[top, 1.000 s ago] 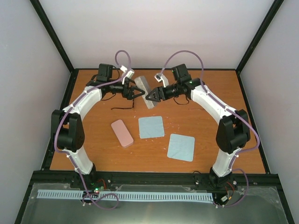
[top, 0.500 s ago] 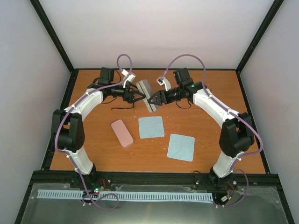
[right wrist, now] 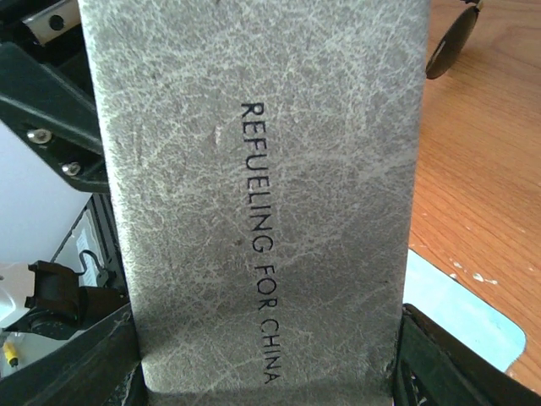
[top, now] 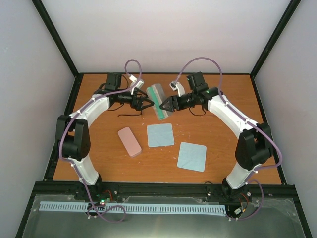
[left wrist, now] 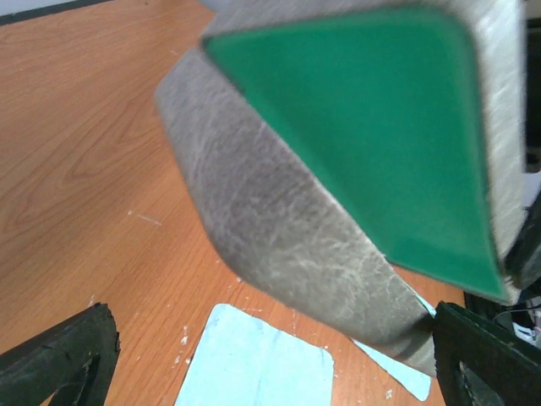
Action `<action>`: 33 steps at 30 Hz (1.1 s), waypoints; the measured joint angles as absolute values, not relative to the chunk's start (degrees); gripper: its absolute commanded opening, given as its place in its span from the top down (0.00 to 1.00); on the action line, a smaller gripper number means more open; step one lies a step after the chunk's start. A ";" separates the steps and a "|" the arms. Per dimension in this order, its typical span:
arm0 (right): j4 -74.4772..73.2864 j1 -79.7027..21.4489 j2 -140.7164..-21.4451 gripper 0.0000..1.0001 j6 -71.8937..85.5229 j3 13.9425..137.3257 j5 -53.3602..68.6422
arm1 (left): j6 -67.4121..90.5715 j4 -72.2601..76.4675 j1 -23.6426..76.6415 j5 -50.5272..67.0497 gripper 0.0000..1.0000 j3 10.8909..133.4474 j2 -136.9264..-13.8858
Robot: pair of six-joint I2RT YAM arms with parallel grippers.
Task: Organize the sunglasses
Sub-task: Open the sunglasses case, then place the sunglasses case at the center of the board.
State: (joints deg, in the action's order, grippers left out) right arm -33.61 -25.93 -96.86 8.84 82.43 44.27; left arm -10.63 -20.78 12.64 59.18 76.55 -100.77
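The dark sunglasses (top: 130,115) are lying flat on the counter (top: 233,144), just on the near side of the left forearm. They show up only as a thin wiry line from above. The right wrist cam also catches a round lens (right wrist: 448,44) on the wood past the case corner, and I can't tell which pair it belongs to. I couldn't spot the reddish pair at all.

The right claw (top: 162,105) is clamped across the grey case (top: 159,96), holding it up off the wood with the green lining facing the left arm. The left claw (top: 145,104) is spread fully wide with nothing in it, sitting just beside the case mouth.

My guess is the case is being presented for loading. If so, the left claw should drop back to the glasses and pinch the frame at the bridge rather than a skinny temple arm. The right one should keep the case steady.

Room-wise, everything is bunched near the back wall (top: 163,39), so I'd pull back toward the bases rather than push further in. There's bare wood on the left. The pink case (top: 130,141) and blue cloths (top: 160,135) sit well nearer the bases.
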 measured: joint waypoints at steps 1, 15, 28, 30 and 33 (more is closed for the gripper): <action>-33.93 -25.82 -96.68 0.97 8.82 82.43 44.01 | -10.83 -20.80 12.64 58.87 0.01 76.58 -101.10; -36.18 -26.11 -92.77 0.97 8.93 80.44 38.09 | -12.16 -21.12 12.80 51.29 0.00 78.48 -105.86; -39.92 -13.91 -117.80 0.97 14.79 96.31 34.30 | -13.65 -21.15 11.79 45.47 0.00 76.42 -93.80; -41.41 -13.52 -122.72 0.97 14.92 99.98 35.90 | -14.04 -21.19 11.27 44.88 0.01 75.88 -93.51; -43.09 -13.65 -128.84 0.96 15.31 105.12 39.81 | -14.33 -21.50 10.48 43.83 0.00 74.72 -93.56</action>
